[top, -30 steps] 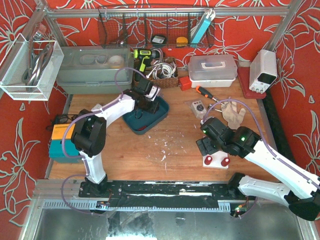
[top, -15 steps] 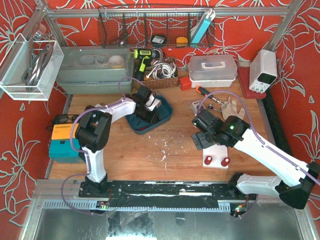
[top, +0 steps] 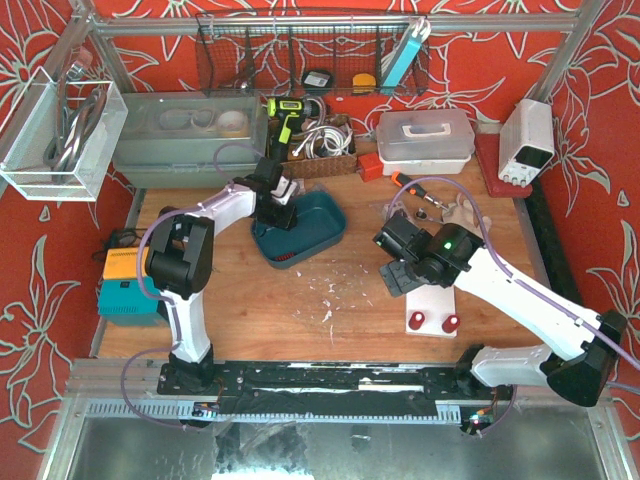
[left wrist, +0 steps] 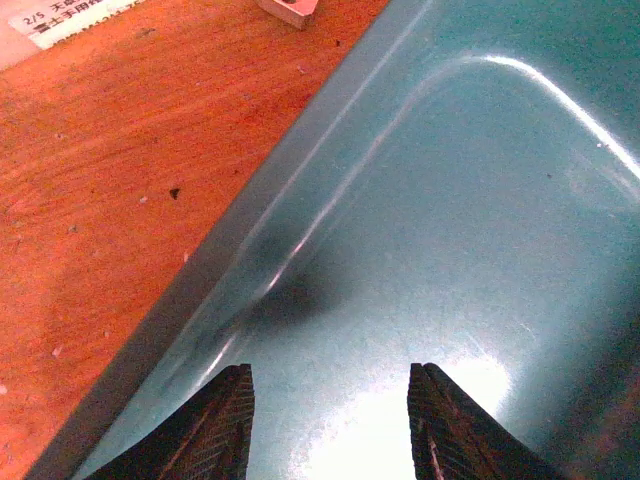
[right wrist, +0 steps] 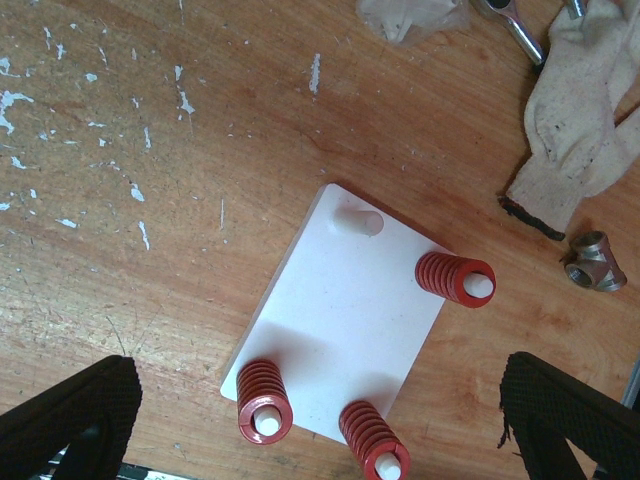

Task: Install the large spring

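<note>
A scuffed wooden worktop point(top: 350, 300), flecked with white chips point(right wrist: 140, 190), sits inside walls of red cloth printed with pale flowers point(top: 30, 300). On it are one glossy teal plastic tray point(top: 318, 228) with rounded corners and one flat white rectangular plate point(right wrist: 350, 300) carrying four pegs. Three red coil springs point(right wrist: 265, 400) stand on three of them, each with its white peg tip showing through the top, and the fourth peg point(right wrist: 358, 221) is bare. I cannot tell which of the springs is the large one. Beside the plate lie one crumpled, stained work glove and one grey metal pipe fitting point(right wrist: 592, 258). The left pincer point(left wrist: 330, 400) hangs over the tray's smooth floor, its two ribbed black fingers point(left wrist: 225, 430) partly spread with nothing between them. The right pincer point(right wrist: 325, 400) is above the plate, spread wide and gripping nothing.
</note>
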You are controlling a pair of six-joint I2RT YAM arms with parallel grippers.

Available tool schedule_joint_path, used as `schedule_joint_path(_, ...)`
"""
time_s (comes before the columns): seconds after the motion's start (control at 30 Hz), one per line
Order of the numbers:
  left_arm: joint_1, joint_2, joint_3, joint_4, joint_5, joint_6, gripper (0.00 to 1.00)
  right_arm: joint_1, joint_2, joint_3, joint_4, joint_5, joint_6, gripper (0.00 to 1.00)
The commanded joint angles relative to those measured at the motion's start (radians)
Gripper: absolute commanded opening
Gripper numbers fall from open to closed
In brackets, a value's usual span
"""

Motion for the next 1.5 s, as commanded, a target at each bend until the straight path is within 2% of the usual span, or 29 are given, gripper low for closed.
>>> schedule_joint_path(0.0,-0.005,-0.091,0.002,-0.042,-0.019,-0.045,0.47,-0.006,0.018,0.033,-0.019,0.029,-0.035,0.99)
schedule_joint_path(0.1,-0.005,-0.139,0.004,-0.091,-0.100,-0.144,0.50,-0.005,0.013,0.037,-0.016,0.043,-0.049,0.99)
schedule_joint_path(0.2,-0.004,-0.177,0.003,-0.133,-0.090,-0.184,0.51,-0.005,-0.015,0.017,0.002,0.050,-0.052,0.99)
schedule_joint_path(0.27,-0.003,-0.181,0.014,-0.139,-0.127,-0.140,0.52,-0.007,-0.039,-0.003,0.018,0.047,-0.050,0.99)
schedule_joint_path(0.4,-0.004,-0.090,0.123,-0.183,-0.168,-0.023,0.58,-0.007,-0.093,-0.036,0.043,0.040,-0.063,0.99)
schedule_joint_path(0.63,-0.003,0.024,0.169,-0.129,-0.157,0.031,0.60,-0.008,-0.150,-0.056,0.023,0.051,-0.069,0.99)
schedule_joint_path(0.87,0.016,0.062,0.142,-0.105,-0.204,0.056,0.50,-0.011,-0.183,-0.064,0.008,0.067,-0.059,0.99)
schedule_joint_path(1.2,0.036,0.001,0.057,-0.119,-0.241,0.047,0.21,-0.012,-0.148,-0.052,0.011,0.070,-0.079,0.99)
schedule_joint_path(1.37,0.052,-0.030,0.026,-0.131,-0.259,0.032,0.16,-0.011,-0.135,-0.033,0.001,0.070,-0.090,0.99)
schedule_joint_path(1.47,0.055,-0.044,0.020,-0.126,-0.268,0.031,0.19,-0.013,-0.130,-0.029,0.001,0.066,-0.095,0.99)
